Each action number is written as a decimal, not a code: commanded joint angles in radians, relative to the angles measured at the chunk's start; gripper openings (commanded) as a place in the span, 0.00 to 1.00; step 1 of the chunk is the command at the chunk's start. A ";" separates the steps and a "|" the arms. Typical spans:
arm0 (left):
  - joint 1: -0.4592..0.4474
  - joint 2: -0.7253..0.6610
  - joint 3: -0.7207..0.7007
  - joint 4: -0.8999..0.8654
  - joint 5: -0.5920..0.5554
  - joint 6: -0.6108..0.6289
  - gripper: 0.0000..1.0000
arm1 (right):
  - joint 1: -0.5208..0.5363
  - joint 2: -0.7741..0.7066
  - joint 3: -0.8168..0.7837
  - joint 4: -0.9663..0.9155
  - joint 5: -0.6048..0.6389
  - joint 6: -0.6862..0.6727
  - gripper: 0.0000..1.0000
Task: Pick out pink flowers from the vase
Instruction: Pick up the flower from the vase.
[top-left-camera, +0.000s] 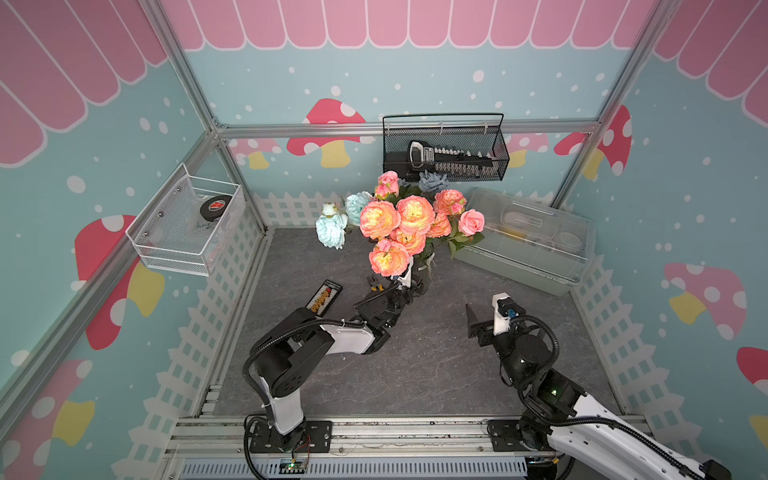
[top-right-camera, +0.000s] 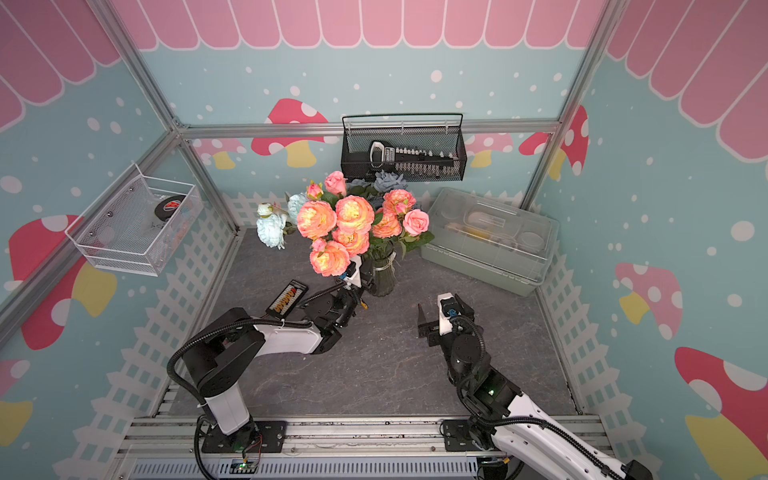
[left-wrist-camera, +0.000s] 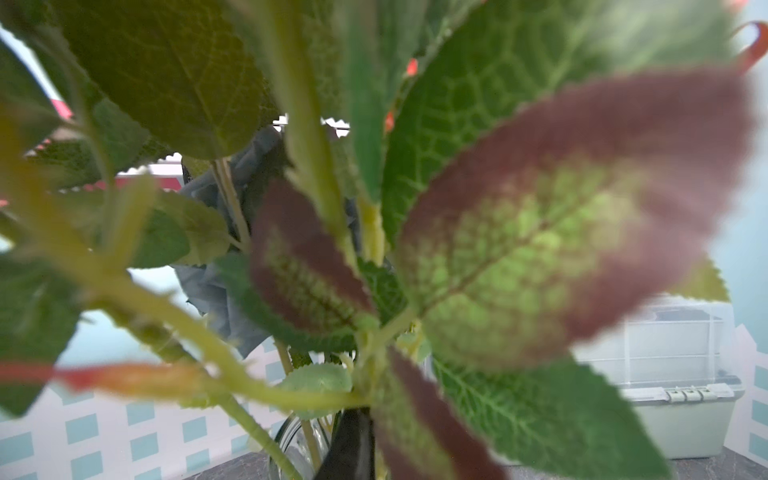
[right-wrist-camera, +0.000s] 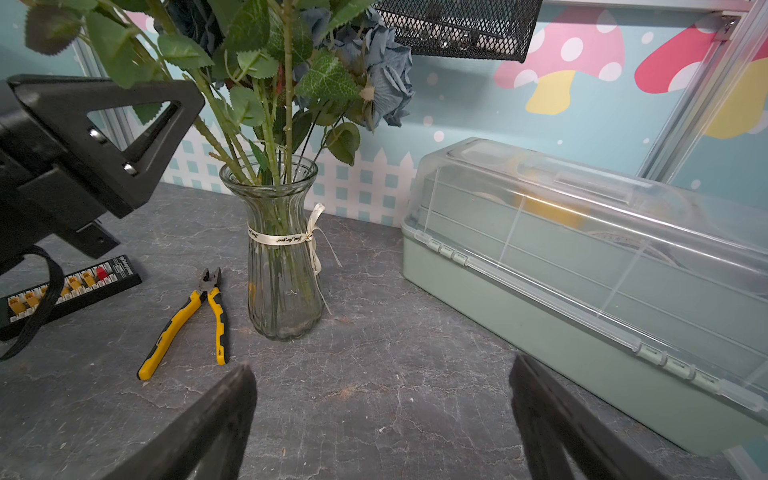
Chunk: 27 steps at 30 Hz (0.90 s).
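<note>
Right wrist: one vase (right-wrist-camera: 286, 286), one box (right-wrist-camera: 582, 266)

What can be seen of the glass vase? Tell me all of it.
The vase is clear ribbed glass, with a rounded belly, a narrowed neck and a flared round rim. It stands upright on the grey marbled table. A cream ribbon with printed script is tied round the neck, bowed at one side. Green stems fill it and rise past the rim. Yellow-handled pliers lie beside it, not touching.
</note>
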 joint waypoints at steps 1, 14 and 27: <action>-0.007 -0.039 -0.005 0.006 0.006 0.014 0.00 | 0.001 -0.003 -0.016 0.005 -0.003 0.011 0.94; -0.019 -0.160 0.044 -0.219 0.053 0.072 0.00 | 0.000 -0.003 -0.021 0.010 -0.010 0.015 0.94; -0.021 -0.321 0.092 -0.493 0.089 0.079 0.00 | 0.000 0.003 -0.022 0.018 -0.021 0.017 0.94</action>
